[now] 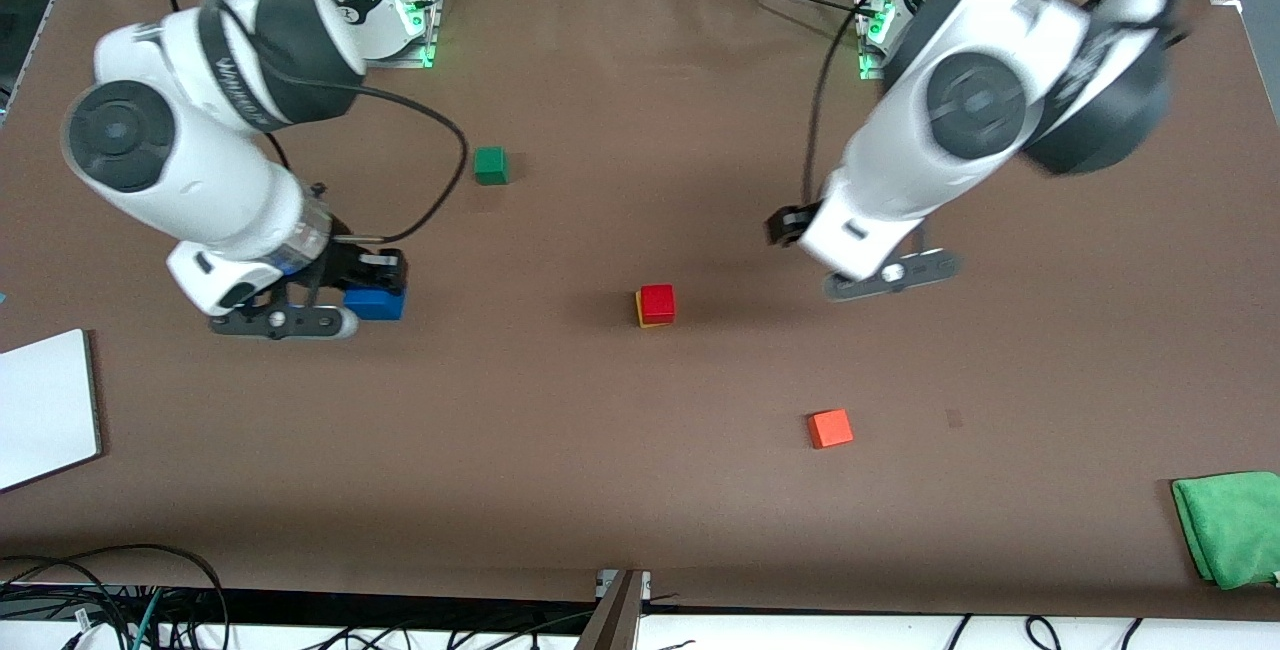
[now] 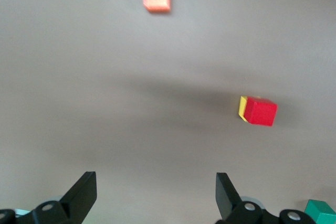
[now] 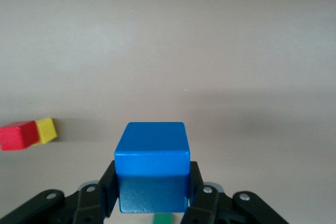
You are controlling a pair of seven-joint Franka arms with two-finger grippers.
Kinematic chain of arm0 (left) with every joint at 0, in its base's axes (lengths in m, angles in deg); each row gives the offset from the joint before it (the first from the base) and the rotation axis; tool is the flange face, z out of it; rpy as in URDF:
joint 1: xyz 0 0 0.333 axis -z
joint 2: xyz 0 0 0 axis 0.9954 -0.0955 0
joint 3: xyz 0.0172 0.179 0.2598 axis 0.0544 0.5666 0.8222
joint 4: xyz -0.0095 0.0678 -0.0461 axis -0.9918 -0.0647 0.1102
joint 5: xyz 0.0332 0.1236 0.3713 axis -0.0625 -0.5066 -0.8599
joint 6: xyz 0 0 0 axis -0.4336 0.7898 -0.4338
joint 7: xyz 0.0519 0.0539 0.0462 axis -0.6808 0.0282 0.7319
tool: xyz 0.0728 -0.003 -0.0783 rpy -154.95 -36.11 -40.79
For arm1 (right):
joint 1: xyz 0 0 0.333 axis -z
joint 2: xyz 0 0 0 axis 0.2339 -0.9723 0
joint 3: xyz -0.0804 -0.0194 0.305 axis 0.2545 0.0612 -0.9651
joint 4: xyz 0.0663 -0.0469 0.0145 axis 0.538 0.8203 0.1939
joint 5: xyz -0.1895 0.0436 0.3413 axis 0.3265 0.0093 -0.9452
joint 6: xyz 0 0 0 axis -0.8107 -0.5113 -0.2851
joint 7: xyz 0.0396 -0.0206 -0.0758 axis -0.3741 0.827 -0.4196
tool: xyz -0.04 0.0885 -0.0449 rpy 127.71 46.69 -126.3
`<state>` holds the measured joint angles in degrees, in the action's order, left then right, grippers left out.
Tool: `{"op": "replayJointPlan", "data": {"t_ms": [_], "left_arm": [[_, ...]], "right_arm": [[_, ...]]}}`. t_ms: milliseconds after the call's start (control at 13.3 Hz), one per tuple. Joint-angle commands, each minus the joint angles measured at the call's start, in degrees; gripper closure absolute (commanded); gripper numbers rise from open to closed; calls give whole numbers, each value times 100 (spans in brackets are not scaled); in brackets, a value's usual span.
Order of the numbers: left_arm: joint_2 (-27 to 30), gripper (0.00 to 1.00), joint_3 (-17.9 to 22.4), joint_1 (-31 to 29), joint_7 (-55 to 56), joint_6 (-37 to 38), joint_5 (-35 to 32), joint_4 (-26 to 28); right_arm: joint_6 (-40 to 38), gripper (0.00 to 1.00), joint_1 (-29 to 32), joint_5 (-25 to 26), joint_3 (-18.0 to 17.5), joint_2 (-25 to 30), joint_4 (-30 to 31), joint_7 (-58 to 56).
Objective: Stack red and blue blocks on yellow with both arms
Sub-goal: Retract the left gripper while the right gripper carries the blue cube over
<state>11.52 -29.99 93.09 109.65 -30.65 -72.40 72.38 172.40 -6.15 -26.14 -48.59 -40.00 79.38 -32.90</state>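
Note:
The red block [image 1: 657,301] sits on the yellow cube [image 1: 640,311] near the table's middle, slightly askew so one yellow side shows. My right gripper [image 1: 374,282] is shut on the blue block [image 1: 375,305], high over the table toward the right arm's end. In the right wrist view the blue block [image 3: 152,169] fills the gap between the fingers [image 3: 107,184], with the red block [image 3: 18,135] and the yellow cube [image 3: 46,129] farther off. My left gripper [image 1: 789,227] is open and empty, up in the air beside the stack; its own view [image 2: 156,192] shows the red block [image 2: 260,112] and the yellow cube [image 2: 243,107].
A green cube [image 1: 490,165] lies farther from the front camera than the blue block. An orange cube [image 1: 830,427] lies nearer to the camera than the stack. A green cloth [image 1: 1230,525] and a white board [image 1: 40,410] lie at the table's ends.

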Motion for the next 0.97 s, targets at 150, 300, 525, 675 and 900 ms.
{"op": "replayJointPlan", "data": {"t_ms": [150, 300, 525, 675, 900], "left_arm": [[735, 0, -77, -1636, -1894, 467, 218, 220], [814, 0, -77, -1989, -2213, 705, 218, 281], [928, 0, -59, -2148, -2372, 829, 192, 456], [1566, 0, 168, -1983, -2460, 331, 175, 1365], [2298, 0, 1739, -536, -2486, -320, 192, 2571]], "right_arm": [[851, 69, -764, -51, 26, -706, -446, 1363], [817, 70, -1054, -34, 35, -1224, -1034, 1602], [931, 74, -1511, 19, 88, -1840, -1553, 1804], [1185, 74, -1748, 28, 96, -1982, -1608, 1944], [1581, 74, -1960, 89, 96, -2149, -1608, 2156]]}}
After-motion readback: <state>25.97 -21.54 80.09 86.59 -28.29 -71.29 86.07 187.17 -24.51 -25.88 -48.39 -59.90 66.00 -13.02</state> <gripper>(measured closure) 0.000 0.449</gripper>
